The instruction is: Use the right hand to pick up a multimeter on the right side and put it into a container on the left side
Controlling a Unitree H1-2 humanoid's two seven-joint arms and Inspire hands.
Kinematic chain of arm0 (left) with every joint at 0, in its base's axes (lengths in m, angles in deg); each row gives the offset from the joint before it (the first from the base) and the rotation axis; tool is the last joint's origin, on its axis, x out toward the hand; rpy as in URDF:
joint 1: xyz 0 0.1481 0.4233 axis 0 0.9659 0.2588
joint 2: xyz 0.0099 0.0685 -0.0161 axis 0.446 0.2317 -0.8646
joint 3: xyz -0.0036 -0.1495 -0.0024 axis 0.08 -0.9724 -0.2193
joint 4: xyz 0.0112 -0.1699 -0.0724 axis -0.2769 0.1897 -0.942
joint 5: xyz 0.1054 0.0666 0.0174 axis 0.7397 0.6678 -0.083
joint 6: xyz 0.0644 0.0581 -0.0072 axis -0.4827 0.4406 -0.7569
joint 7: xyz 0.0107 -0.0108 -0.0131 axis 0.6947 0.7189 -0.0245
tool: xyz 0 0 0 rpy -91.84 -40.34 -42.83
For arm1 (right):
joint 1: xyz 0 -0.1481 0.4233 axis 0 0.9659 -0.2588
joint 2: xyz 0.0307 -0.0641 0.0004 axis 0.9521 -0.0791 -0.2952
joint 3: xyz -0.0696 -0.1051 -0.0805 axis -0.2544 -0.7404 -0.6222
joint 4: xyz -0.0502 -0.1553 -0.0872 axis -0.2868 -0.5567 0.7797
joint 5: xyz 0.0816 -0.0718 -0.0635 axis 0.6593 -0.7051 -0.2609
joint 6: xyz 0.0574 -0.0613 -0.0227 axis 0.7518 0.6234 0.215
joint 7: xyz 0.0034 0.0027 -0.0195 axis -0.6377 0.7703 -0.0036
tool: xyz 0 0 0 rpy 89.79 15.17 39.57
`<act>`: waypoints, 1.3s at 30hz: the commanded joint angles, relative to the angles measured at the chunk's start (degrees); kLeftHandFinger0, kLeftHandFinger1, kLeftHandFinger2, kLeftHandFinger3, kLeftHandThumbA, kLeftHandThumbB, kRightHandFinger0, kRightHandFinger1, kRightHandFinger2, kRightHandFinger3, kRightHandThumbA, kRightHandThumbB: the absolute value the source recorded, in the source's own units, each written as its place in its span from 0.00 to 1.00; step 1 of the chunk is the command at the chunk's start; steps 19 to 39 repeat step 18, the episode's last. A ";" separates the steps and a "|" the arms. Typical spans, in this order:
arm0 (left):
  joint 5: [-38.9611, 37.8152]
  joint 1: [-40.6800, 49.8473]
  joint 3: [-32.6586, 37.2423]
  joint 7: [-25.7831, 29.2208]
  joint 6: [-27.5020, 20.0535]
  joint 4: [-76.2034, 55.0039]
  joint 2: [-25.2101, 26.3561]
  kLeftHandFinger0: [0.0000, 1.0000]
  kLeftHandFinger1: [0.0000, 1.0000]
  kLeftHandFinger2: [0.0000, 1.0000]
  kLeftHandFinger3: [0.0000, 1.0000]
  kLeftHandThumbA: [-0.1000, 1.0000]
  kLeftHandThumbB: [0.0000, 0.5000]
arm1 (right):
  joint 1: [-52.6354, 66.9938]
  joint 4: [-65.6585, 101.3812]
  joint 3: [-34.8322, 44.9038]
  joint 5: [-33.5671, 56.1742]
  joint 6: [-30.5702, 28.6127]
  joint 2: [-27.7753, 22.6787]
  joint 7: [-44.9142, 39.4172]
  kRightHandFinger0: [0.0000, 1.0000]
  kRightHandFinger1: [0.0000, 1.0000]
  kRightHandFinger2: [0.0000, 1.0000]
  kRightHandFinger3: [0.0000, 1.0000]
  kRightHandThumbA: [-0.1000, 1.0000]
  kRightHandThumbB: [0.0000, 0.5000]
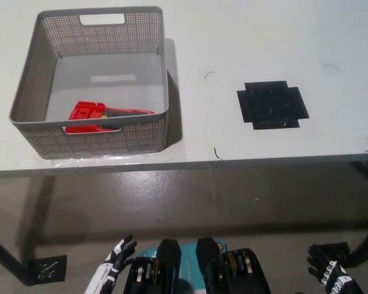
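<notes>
**Count of things in view**

There is one white table [264, 37]. On it stands one grey basket [30, 92], and inside the basket lies one red multimeter [98, 115]. There is one black cross-shaped mark [272, 105] on the table surface. Two robot hands are visible below the table edge: one white left hand [118, 254] and one black right hand [327, 271].

Bright even light, soft shadows, sharp focus
</notes>
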 commanded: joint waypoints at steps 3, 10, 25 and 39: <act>-1.50 -1.59 -1.82 1.59 -1.24 -1.77 -0.01 1.00 1.00 1.00 1.00 1.00 0.88 | -1.66 -2.50 0.34 3.24 -4.97 -0.93 -3.84 1.00 1.00 1.00 1.00 1.00 0.79; -0.71 -4.39 -2.28 0.88 2.68 -2.74 1.24 1.00 1.00 1.00 1.00 1.00 0.87 | -3.49 -3.91 0.89 3.59 -3.71 -1.93 -4.36 1.00 1.00 1.00 1.00 1.00 0.80; -1.31 -4.51 -3.79 1.84 5.29 -2.50 0.25 1.00 1.00 1.00 1.00 1.00 0.73 | -3.51 -3.40 0.84 4.12 -2.49 -1.17 -3.82 1.00 1.00 1.00 1.00 1.00 0.73; -1.31 -4.51 -3.79 1.84 5.29 -2.50 0.25 1.00 1.00 1.00 1.00 1.00 0.73 | -3.51 -3.40 0.84 4.12 -2.49 -1.17 -3.82 1.00 1.00 1.00 1.00 1.00 0.73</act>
